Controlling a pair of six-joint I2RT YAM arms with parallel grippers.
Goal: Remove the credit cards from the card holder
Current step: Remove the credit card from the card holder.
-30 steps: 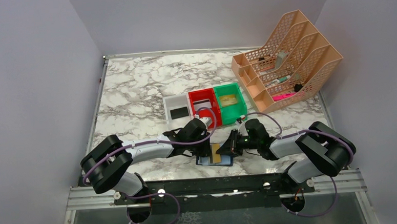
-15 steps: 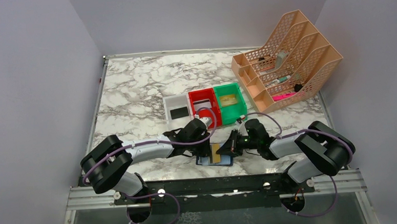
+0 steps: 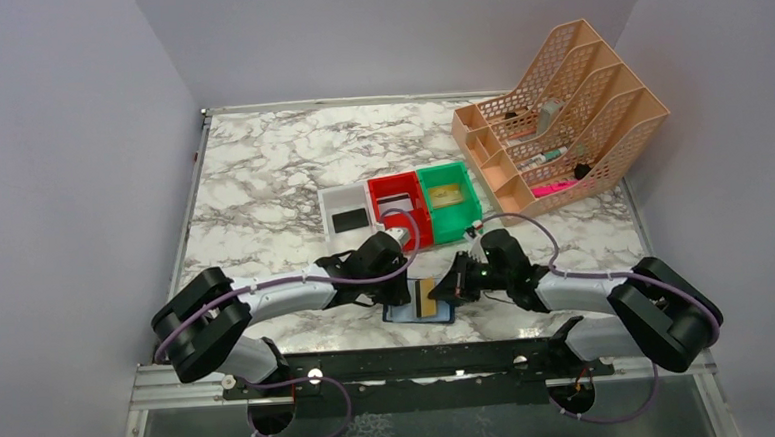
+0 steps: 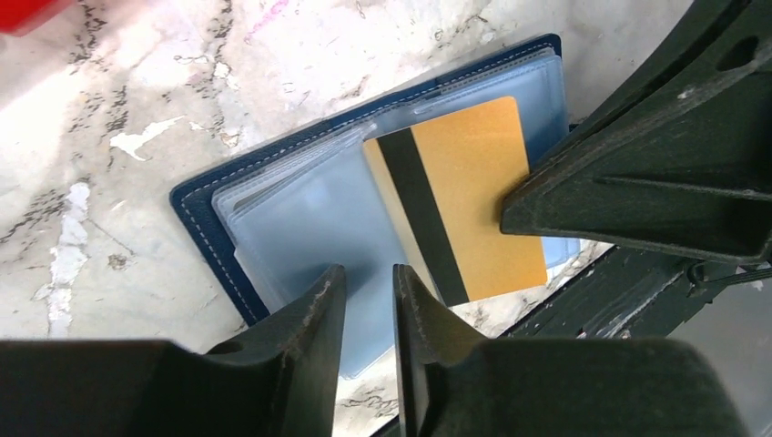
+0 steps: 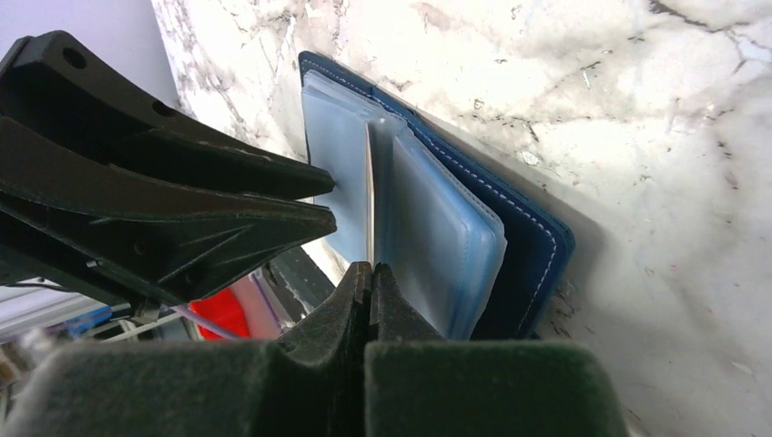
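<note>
right claw pinched shut on the edge of the gold card to draw it out, left claw, barely parted, pinning the card holder to the worktop.

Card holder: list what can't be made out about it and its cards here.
- Left wrist: cloudy sleeves and the left gripper hide whether the card holder holds more cards.
- Left wrist: the gold card shows its stripe side only; right wrist sees it edge-on in the right gripper.
- Both wrists: whether the left gripper pinches a sleeve or only presses.
</note>
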